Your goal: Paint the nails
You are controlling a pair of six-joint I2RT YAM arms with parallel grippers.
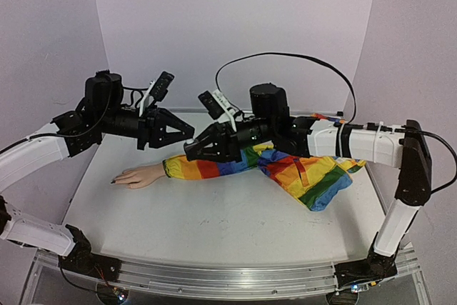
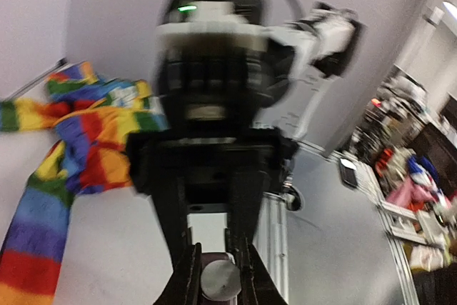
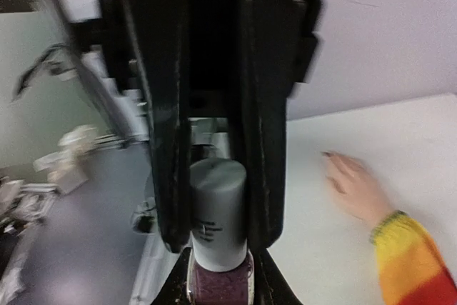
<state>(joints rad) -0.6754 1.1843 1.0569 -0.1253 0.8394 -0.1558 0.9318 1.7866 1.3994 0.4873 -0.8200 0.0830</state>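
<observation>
Closest to the right wrist lens is the small glass bottle of purple glittery polish [image 3: 221, 281], pinched at its shoulders by the right pincer [image 3: 221, 273], whose jaws stand narrow around it. Straight ahead of those tips, the bottle's pale grey cylindrical cap [image 3: 218, 205] sits between the long black fingers of the left pincer [image 2: 218, 276], which is closed snugly on it. Both pincers meet tip to tip in mid-air, so one bottle is shared between them.

We judge the step in hand to be opening the bottle. To do it well, we would have the right pincer hold the glass steady while the left turns the cap about the bottle's own axis. Then it should draw the cap straight out, so the brush clears the neck cleanly.

Below the joined tips, toward the left arm's side, the pale skin-coloured mannequin hand [image 1: 139, 175] lies flat on the white table [image 1: 214, 226]. Its rainbow-striped fabric sleeve [image 1: 214, 166] passes right beneath the right pincer. The nails [image 1: 112, 181] point away from both pincers, and at least one looks dark.

A small dark print marks the cap, too blurred for us to read.
</observation>
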